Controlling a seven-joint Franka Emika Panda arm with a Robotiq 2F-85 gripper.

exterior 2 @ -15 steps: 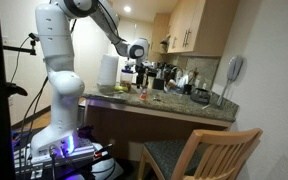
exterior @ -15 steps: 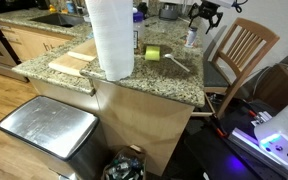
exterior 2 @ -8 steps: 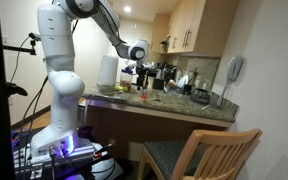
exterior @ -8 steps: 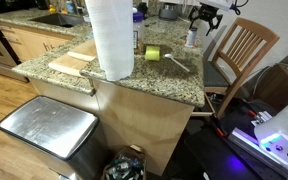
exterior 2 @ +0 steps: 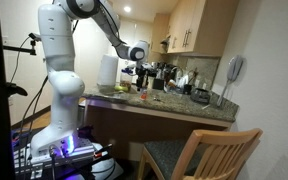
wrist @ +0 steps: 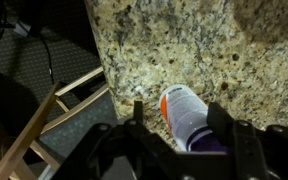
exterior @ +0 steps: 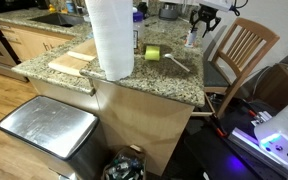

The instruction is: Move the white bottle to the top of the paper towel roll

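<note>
"Anything different from 1 second ago?"

"Barely. The arm has shifted slightly, and the gripper (exterior: 203,24) sits a little lower at the upper right of the frame, over the white bottle (exterior: 192,37). The bottle may have crept a touch, but I can't be sure."

"So it hasn't been lifted?"

"I'd say not. It's on the counter (exterior: 164,82) by the far edge, next to the chair (exterior: 242,48) and well apart from the paper towel roll (exterior: 111,38) at the upper middle."

"And the grip?"

"In the wrist view the 2 fingers (wrist: 136,112) straddle the bottle (wrist: 187,118), with a gap showing on 1 side. They look spread, not clamped, so closing on it comes next."

"Which way does it point?"

"It stands upright, long axis vertical. In the wrist view it runs from the bottom middle toward the upper left, orange end farthest."
</note>
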